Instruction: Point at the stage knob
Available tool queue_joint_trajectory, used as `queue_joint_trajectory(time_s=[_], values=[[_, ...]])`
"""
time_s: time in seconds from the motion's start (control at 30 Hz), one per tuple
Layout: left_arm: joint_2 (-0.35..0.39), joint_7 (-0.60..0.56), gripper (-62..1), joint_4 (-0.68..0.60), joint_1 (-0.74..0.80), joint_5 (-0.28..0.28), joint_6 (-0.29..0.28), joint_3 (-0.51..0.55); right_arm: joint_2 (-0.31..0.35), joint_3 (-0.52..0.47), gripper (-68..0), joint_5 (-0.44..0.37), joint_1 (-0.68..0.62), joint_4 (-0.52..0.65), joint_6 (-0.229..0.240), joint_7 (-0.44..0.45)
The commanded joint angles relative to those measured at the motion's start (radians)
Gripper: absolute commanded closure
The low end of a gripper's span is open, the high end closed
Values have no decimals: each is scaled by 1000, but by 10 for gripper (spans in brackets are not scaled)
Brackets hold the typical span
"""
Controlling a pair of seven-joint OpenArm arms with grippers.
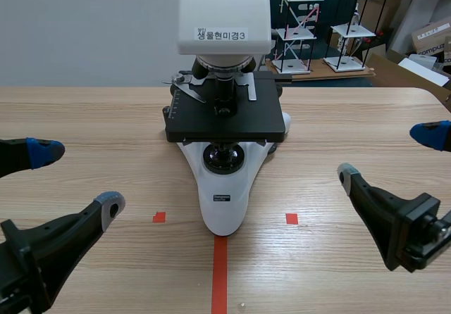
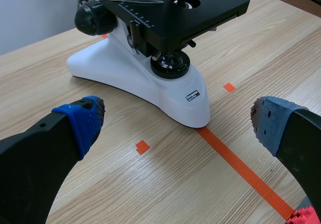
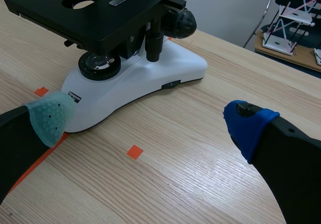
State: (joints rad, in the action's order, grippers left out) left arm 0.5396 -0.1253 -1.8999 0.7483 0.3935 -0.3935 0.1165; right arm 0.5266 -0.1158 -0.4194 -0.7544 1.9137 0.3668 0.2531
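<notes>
Left gripper (image 1: pixel 77 179): fingers spread wide, nothing between them, touching nothing. It hangs low over the near left of the tabletop (image 1: pixel 352 117). One pad is blue, the other grey.

Right gripper (image 1: pixel 388 155): same state, fingers wide apart, empty, no contact. It hangs low over the near right side. One pad is blue, the other pale green.

Tabletop is light wood grain. The tape line (image 1: pixel 220 272) runs between the two grippers up to the foot of the microscope (image 1: pixel 224 201). One tape square (image 1: pixel 159 217) sits left of the line, another (image 1: pixel 292 218) right of it.

Microscope is centred, white foot toward the robot, ahead of both grippers and apart from both. The black stage (image 1: pixel 225 120) sits above the foot, with the round illuminator lens under it.

Stage knob (image 3: pixel 153 43): black stem hanging down from the underside of the stage, on the flank facing the right arm. It is just in front of the big round focus knob (image 3: pixel 183 23). In the right wrist view it lies ahead of the gripper, past the pale-green pad, well apart from both tips. I can't pick it out for sure in the left wrist view; only that side's focus knob is clear there.

Further back, the white microscope head carries a label (image 1: pixel 222 35) in Korean script. Behind the tabletop is a pale wall. Toward the far right are small black shelf frames (image 1: pixel 296 18) with white shelves, and cardboard boxes (image 1: pixel 431 36).
</notes>
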Motion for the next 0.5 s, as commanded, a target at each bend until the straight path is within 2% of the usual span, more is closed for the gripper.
queue_joint_trajectory(time_s=[0.0,0.1,0.17,0.33,0.47], values=[[-5,-17,-619,-23,2,7,2,5,11,-7,-679,-7,3,14,0,11],[-5,-17,-619,-23,2,7,2,5,11,-7,-676,-7,3,14,0,11],[-5,-17,-619,-23,2,7,2,5,11,-7,-648,-7,3,14,0,11],[-5,-17,-620,-23,2,7,2,5,11,-7,-500,-7,10,2,0,21],[-5,-17,-620,-23,2,7,2,5,11,-1,-355,-8,60,-70,1,45]])
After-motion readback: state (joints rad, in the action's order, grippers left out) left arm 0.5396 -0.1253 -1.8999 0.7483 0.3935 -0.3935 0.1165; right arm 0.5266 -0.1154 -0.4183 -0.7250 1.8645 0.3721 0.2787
